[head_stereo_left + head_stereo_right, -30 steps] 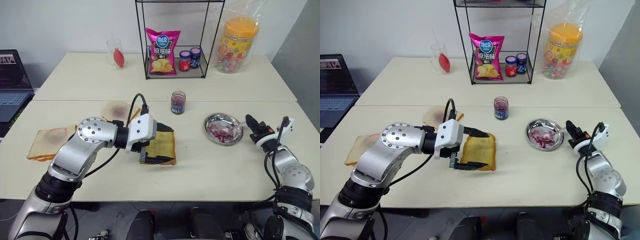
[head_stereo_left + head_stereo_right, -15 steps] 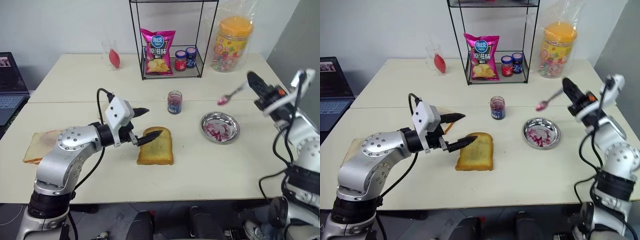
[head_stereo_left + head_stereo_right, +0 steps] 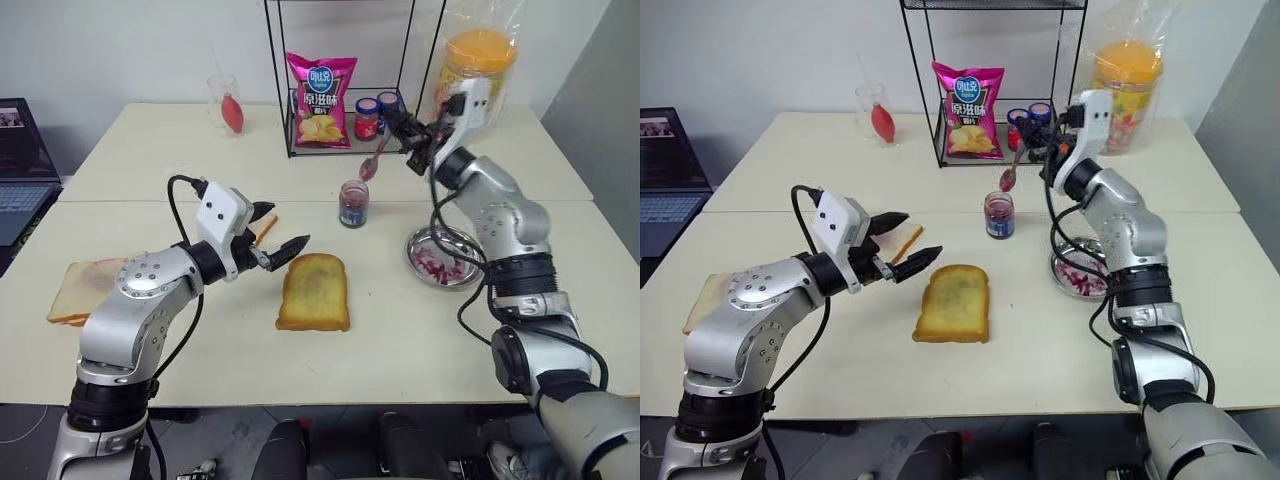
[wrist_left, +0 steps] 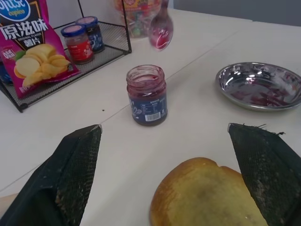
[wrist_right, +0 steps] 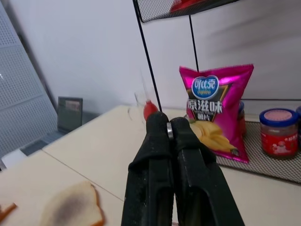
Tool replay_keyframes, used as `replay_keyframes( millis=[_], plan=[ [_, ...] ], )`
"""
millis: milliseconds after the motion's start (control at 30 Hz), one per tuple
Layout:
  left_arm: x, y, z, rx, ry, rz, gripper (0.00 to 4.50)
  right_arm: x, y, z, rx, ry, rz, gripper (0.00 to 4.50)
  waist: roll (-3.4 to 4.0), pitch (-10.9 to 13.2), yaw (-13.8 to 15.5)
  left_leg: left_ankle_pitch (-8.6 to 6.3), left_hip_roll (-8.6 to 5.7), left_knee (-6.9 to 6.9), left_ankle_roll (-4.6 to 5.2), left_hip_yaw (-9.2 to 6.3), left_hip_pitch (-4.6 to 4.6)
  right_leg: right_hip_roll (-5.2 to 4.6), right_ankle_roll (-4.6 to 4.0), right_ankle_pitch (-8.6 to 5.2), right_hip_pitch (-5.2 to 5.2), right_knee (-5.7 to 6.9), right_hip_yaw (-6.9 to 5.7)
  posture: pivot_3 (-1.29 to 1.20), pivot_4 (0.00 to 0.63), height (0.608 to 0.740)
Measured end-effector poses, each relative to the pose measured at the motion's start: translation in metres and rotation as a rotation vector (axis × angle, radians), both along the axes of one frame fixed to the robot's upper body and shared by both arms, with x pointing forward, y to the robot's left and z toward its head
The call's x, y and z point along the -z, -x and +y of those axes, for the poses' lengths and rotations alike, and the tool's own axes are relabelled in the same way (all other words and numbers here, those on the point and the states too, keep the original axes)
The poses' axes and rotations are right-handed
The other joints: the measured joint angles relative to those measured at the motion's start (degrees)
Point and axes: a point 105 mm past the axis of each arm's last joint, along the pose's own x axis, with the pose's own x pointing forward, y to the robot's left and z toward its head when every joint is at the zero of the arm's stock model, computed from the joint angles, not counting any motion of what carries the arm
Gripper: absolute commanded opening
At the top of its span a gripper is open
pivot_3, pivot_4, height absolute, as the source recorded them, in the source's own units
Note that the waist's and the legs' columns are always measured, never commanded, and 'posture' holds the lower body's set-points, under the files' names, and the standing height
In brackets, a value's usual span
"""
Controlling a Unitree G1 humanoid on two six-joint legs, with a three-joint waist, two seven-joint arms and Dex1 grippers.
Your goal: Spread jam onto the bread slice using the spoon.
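Observation:
The golden-brown bread slice (image 3: 314, 292) lies flat on the near table, with nothing touching it. My left gripper (image 3: 288, 225) hovers just left of the slice, open and holding nothing; its fingers (image 4: 77, 165) frame the scene in the left wrist view. The open jam jar (image 3: 354, 204) stands behind the bread. My right gripper (image 3: 398, 128) is raised in front of the wire rack, shut on the handle of the spoon (image 3: 372, 163). The spoon slants down, and its jam-smeared bowl (image 4: 161, 33) hangs above the jar.
A steel dish (image 3: 440, 258) smeared with jam sits right of the jar. The wire rack (image 3: 340, 100) holds a pink chips bag (image 3: 320, 88) and two small lidded jars (image 3: 378, 115). A candy jar (image 3: 478, 70) stands at the back right. Pale bread slices (image 3: 85, 290) lie at the left, near a laptop (image 3: 18, 150).
My right arm lifted the spoon out of the steel dish and swung it up and left to above the jam jar. My left gripper drew back off the bread to its left.

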Motion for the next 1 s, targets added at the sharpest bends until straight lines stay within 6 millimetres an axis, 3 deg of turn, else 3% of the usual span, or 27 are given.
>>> replay_keyframes(
  millis=[100,333,500,700,1000],
  plan=[
    [-0.001,0.002,-0.003,0.009,0.005,0.005,4.50,0.011,-0.006,0.012,-0.022,0.046,-0.003,0.01,0.01,0.0,-0.1,0.00,0.00,0.00,0.00,0.00,0.00,0.00,0.00,0.00,-0.02,0.02,0.00,0.00,0.150,0.740],
    [0.002,0.003,-0.001,-0.008,0.007,0.016,4.50,0.013,-0.015,0.024,-0.027,0.134,-0.066,0.01,0.01,0.0,-0.1,0.00,0.00,-0.01,-0.01,-0.01,0.01,0.00,-0.01,0.00,-0.01,0.04,-0.01,0.00,0.150,0.740],
    [0.002,0.002,0.000,-0.017,0.007,0.018,4.50,0.033,-0.020,0.023,-0.007,0.174,-0.036,0.01,0.01,0.0,-0.2,0.00,0.00,-0.01,-0.01,0.00,0.01,0.00,-0.01,0.01,-0.02,0.04,0.01,0.00,0.150,0.740],
    [0.002,0.002,0.002,-0.024,0.005,0.017,4.50,0.042,-0.023,0.023,0.015,0.233,-0.048,0.01,0.01,0.0,-0.2,0.00,0.00,-0.01,-0.01,-0.01,0.02,0.00,-0.01,0.01,-0.02,0.05,0.01,0.00,0.150,0.740],
    [0.003,-0.004,0.007,-0.046,-0.003,0.016,4.50,0.059,-0.028,0.028,0.052,0.182,0.070,0.01,0.01,0.0,-0.2,0.01,0.00,-0.01,-0.02,-0.03,0.02,0.00,-0.02,0.01,-0.02,0.09,0.00,0.00,0.150,0.740]
  ],
)
